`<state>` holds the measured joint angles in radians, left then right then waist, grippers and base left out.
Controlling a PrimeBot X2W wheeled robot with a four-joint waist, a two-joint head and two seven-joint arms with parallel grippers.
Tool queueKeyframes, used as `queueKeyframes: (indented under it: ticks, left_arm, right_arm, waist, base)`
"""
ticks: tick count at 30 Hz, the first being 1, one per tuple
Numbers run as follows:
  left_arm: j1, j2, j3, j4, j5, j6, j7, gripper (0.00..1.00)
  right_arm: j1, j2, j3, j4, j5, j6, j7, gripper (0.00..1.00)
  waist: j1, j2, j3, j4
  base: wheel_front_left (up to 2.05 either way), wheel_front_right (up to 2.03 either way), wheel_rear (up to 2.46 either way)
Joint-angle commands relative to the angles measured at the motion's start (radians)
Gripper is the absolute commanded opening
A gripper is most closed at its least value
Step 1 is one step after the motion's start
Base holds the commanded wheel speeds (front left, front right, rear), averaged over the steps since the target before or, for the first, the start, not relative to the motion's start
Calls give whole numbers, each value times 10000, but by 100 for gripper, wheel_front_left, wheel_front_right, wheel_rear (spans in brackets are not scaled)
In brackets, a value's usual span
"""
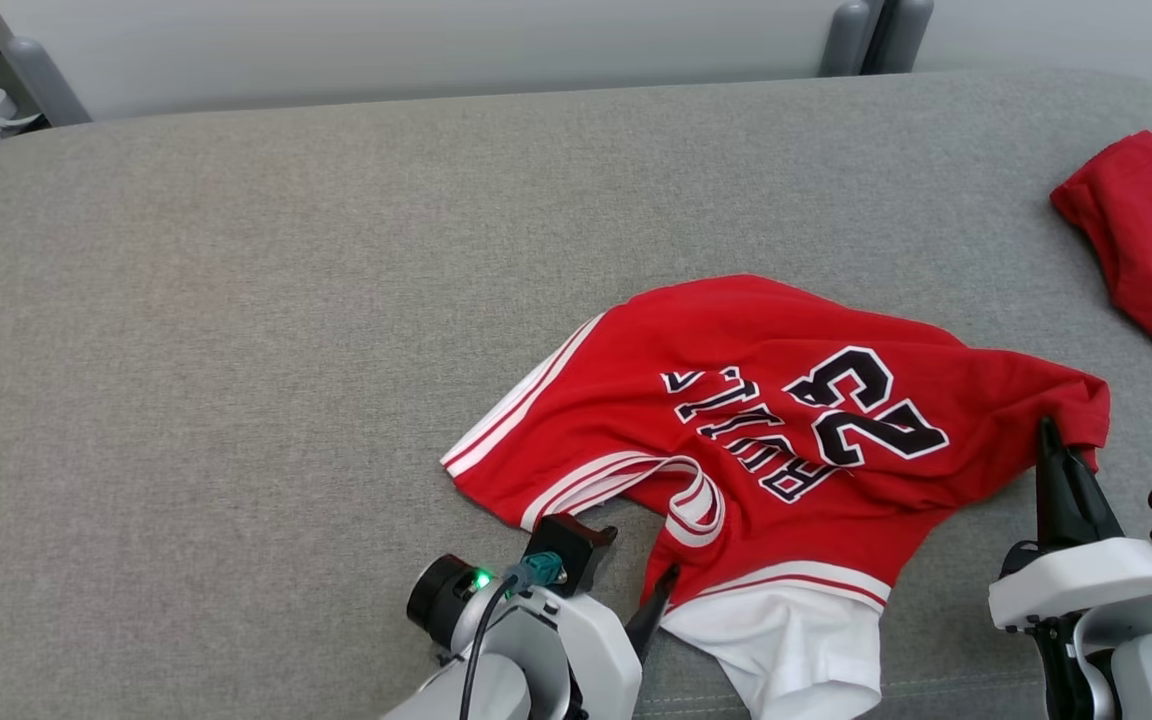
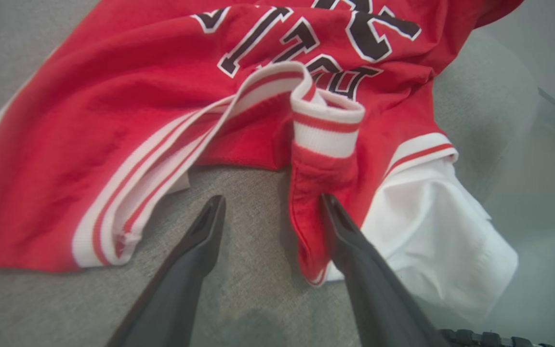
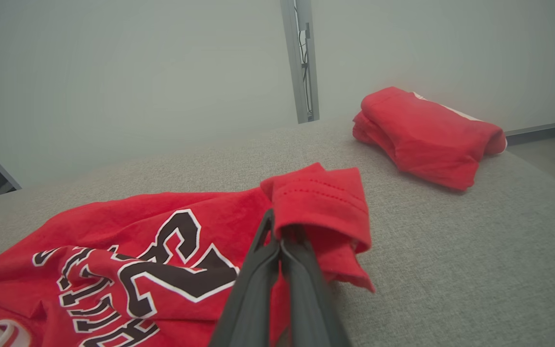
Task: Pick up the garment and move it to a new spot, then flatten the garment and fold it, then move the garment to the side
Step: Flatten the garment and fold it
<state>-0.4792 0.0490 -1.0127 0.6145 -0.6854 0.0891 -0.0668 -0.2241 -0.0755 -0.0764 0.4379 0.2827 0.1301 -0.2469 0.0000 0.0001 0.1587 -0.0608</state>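
Note:
A crumpled red jersey, the garment (image 1: 736, 330), with a black "23", white-striped trim and a white inner layer, lies on the grey table (image 1: 236, 300) right of the middle. My left gripper (image 1: 636, 555) stands open at its near edge by the neck opening. In the left wrist view a red shoulder strap (image 2: 309, 212) lies between the left gripper's (image 2: 272, 200) fingers, against the right one. My right gripper (image 1: 1048, 430) is shut on the garment's right hem corner (image 3: 325, 202), which drapes over the right gripper's (image 3: 277, 233) fingertips, slightly raised off the table.
A second red garment (image 1: 1151, 230), folded, lies at the table's far right edge; it shows beyond the held corner (image 3: 427, 130) in the right wrist view. The table's near edge runs just under both arms. A pale wall stands behind the table.

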Motion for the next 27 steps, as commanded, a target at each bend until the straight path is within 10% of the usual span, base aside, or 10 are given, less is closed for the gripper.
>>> queueKeyframes:
  ticks: [1,2,12,27]
  left_arm:
    - [-571,13,63,-29,-180,91,-178,48]
    - [-719,13,-93,96,-294,127,-282,0]
    - [-2156,177,345,1059,-571,688,-1840,0]
    - [-3451,3590,2550,-1096,-66,975,-1916,0]
  right_arm:
    - [-307,-182,310,-189,66,6,-107,0]
    - [-347,-213,372,-180,89,6,-107,0]
    - [-436,-580,878,-149,492,6,-108,0]
    - [-1874,-1513,2461,-2420,718,6,-146,0]
  waist:
    - [0,-1,52,-59]
    - [0,-1,80,-90]
    - [0,-1,-87,79]
    - [0,-1,-864,494]
  base:
    - [0,0,0]
    - [0,0,0]
    - [0,0,0]
    - [0,0,0]
